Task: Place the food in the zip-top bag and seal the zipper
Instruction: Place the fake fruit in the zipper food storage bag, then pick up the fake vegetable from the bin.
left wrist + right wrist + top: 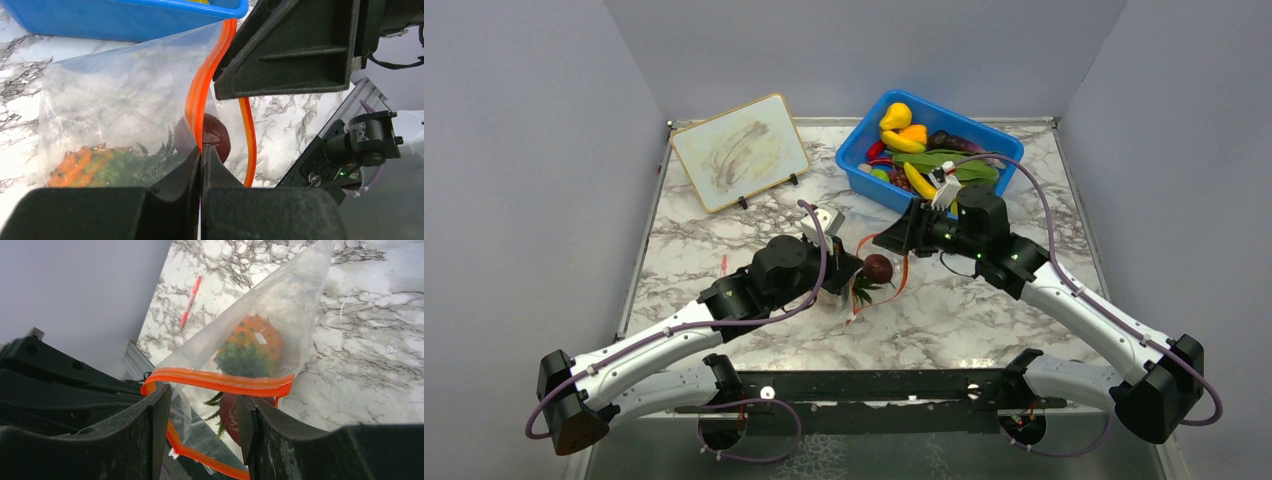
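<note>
Left wrist view: the left gripper (201,152) is closed tight on the orange zipper (200,100) of the clear, crinkly zip-top bag (115,95). The right gripper (202,410) stands open at the bag's mouth. The bag holds an orange pineapple (255,337), with a dark red fruit (230,412) at its mouth. It lies mid-worktop, nearer the near edge.

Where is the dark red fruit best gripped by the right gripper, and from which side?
Pinch the dark red fruit across its round middle, probably from the open mouth side: it sits just behind the zipper, beyond the open fingers of the right gripper.
</note>
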